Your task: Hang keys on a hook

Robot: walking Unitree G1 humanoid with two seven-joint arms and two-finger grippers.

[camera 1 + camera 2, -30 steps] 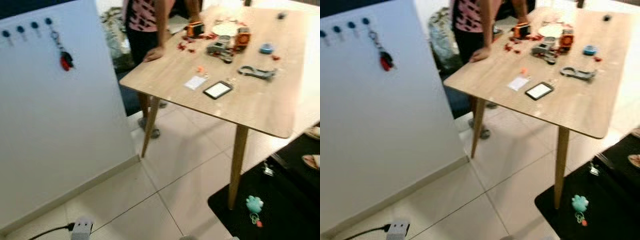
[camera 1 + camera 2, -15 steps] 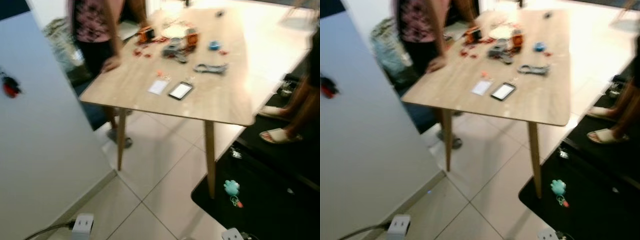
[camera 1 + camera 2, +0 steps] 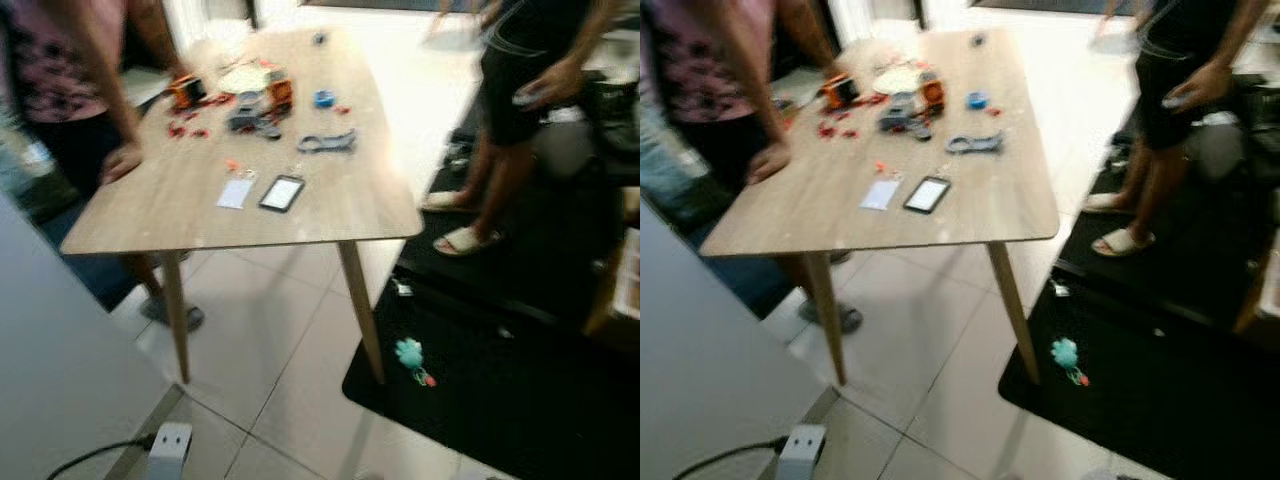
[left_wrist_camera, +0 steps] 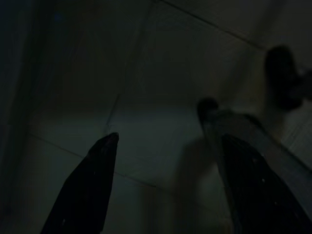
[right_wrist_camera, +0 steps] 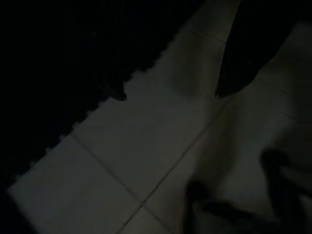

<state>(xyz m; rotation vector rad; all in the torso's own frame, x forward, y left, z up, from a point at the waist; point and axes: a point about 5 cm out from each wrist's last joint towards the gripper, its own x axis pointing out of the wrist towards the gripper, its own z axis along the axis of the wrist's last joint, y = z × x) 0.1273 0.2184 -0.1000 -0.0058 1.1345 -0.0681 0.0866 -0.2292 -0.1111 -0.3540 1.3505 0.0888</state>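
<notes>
Standing ahead is a wooden surface (image 3: 330, 200) carrying a phone (image 3: 282, 192), a card (image 3: 235, 193) and toy clutter; two people are flanking it. Teal keys (image 3: 410, 356) are lying on the black mat (image 3: 500, 400). Both arms are hanging over floor tiles, left jaws (image 4: 163, 141) and right jaws (image 5: 170, 95) apart, empty.

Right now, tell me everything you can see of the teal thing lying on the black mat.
The teal thing is a small, soft-looking charm, lumpy in outline, with a short string or ring and a small orange-red piece trailing from it. It lies flat on the black mat, near the mat's edge, beside the table leg. Nothing holds it.
</notes>
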